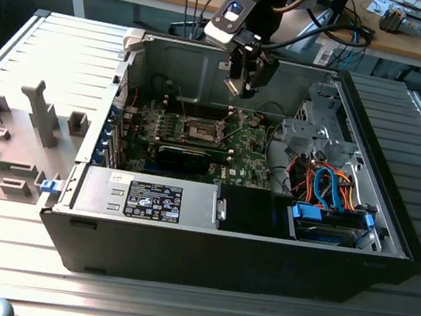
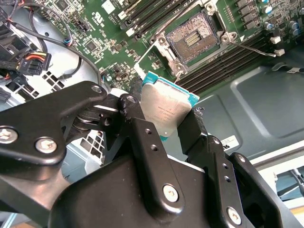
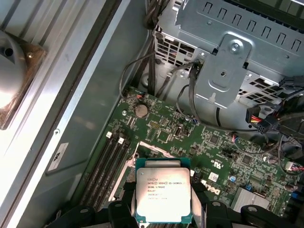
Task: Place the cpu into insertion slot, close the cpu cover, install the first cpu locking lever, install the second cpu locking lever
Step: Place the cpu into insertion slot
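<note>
1. Tool (image 1: pixel 243 91) hangs inside the open pc case (image 1: pixel 372 151), which sits on the ribbed desk (image 1: pixel 172 296). It is above the motherboard (image 1: pixel 247 152), clear of it.
2. Tool state: fingers (image 2: pixel 137 123) drawn in to chip width and clamped on the cpu (image 3: pixel 163 194). They sit on two opposite edges, nothing else in the grip. Metal top faces the first wrist view.
3. Cpu position: in the air, not seated. In the exterior view the tool sits up and toward the exterior view's right of the socket (image 1: pixel 201 130), near but apart.
4. Socket (image 2: pixel 194 35) looks bare, contact field exposed. The cpu cover (image 2: pixel 159 47) seems lifted to one side, outline hard to make out. A thin wire lever (image 2: pixel 251 49) stands swung away from the socket.
5. Handling, est.: chip is light, thin and stiff, so it won't flex or sag in the grip. Weight is no issue.
6. Metal top is smooth, prob. slippery, and the green substrate rim is narrow. An edge grip has little contact area, so a tilt or a nudge could shift the chip.
7. Fragile parts, est.: the chip's underside contacts and the socket's pin field. Neither tolerates scraping or a skewed drop.
8. Best hold, est.: two opposite edges, as now, with top and underside left untouched. Squeeze should be firm but not hard, since the substrate edge could chip.
</note>
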Controlling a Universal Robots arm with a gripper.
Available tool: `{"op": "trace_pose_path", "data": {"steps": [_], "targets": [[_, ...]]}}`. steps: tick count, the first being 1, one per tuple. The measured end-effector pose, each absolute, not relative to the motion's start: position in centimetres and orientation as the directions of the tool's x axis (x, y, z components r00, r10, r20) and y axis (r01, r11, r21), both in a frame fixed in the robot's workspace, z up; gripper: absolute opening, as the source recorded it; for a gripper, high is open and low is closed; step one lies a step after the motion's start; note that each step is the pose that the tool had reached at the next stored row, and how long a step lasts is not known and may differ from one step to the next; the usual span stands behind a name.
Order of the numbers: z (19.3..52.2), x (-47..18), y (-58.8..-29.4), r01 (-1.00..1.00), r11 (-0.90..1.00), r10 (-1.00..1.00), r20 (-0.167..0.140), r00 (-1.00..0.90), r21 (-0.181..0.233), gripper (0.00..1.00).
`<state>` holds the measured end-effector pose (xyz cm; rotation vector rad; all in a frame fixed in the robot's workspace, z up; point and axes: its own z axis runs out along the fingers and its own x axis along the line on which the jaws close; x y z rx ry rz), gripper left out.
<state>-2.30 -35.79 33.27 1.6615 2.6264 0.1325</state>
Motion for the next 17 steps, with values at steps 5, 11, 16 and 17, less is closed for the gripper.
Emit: {"op": "trace_pose_path", "data": {"steps": [5,11,16,17], "targets": [[33.27,-2.3,-35.79,0.904,0.418,0.907,0.019,-0.421,0.088,0.54],[33.27,-2.3,-35.79,0.908,0.41,0.91,0.019,-0.413,0.088,0.54],[33.27,-2.3,-35.79,0.911,0.402,0.914,0.019,-0.405,0.088,0.54],[33.27,-2.3,-35.79,0.912,0.4,0.915,0.019,-0.403,0.088,0.54]]}}
